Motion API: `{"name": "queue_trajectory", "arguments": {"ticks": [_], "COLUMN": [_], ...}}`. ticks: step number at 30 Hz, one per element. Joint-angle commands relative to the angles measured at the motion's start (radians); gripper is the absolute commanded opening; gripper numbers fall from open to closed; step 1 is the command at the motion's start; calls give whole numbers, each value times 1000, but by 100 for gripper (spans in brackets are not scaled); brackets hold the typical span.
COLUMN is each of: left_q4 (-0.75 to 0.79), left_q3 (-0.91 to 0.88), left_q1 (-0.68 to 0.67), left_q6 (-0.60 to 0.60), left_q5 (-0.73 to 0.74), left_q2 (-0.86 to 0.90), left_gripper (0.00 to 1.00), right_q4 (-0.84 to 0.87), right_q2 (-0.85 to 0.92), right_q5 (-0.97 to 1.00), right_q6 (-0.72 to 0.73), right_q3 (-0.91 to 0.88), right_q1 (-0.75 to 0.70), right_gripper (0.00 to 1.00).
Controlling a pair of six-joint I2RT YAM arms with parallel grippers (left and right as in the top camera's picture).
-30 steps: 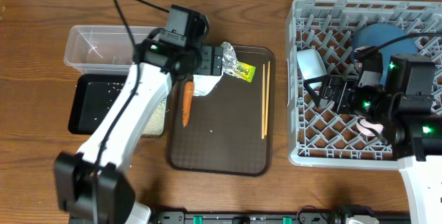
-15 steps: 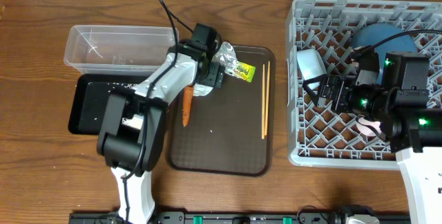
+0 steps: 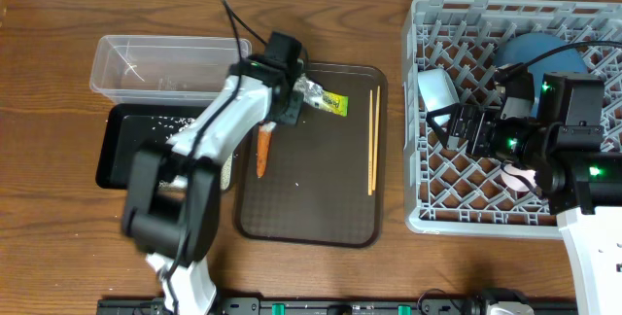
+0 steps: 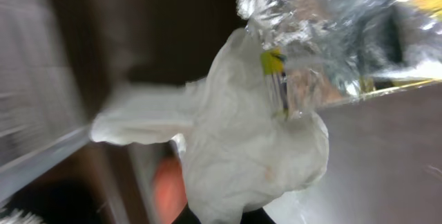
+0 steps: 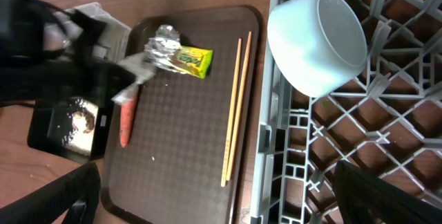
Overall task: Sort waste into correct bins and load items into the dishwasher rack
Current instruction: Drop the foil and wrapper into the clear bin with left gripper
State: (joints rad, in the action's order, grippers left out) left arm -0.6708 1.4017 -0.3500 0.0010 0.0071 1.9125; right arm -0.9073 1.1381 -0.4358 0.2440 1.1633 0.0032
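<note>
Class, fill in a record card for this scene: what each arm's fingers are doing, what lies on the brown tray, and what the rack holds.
Left fingers: shut on white paper napkin, over brown tray corner nearest clear tub
Right fingers: open, empty, above dishwasher rack
On brown tray: carrot, chopsticks, yellow-green wrapper
In rack: white bowl, dark blue bowl
Beside brown tray: clear tub, black tray with rice grains

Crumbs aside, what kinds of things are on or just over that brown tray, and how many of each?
chopsticks: 2
carrot: 1
wrapper: 1
napkin: 1
Total: 5
</note>
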Motion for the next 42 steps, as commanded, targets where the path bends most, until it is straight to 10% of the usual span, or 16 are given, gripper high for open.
{"name": "queue_trajectory", "arguments": {"ticks": [1,42], "left_q4": [-13,89], "left_q3": [10,10], "left_q1": [-3,325], "left_q6": [7,32], "left_q5": [-13,-165], "left_q2": [-156,-400], "left_gripper": [6,6], "right_q4": [10,26], "right_q2": [1,1], "right_q5": [2,2], "right_q6": [-13,-14], "right_q3": [14,14], "right_q1": [24,24], "right_gripper": [99,99]}}
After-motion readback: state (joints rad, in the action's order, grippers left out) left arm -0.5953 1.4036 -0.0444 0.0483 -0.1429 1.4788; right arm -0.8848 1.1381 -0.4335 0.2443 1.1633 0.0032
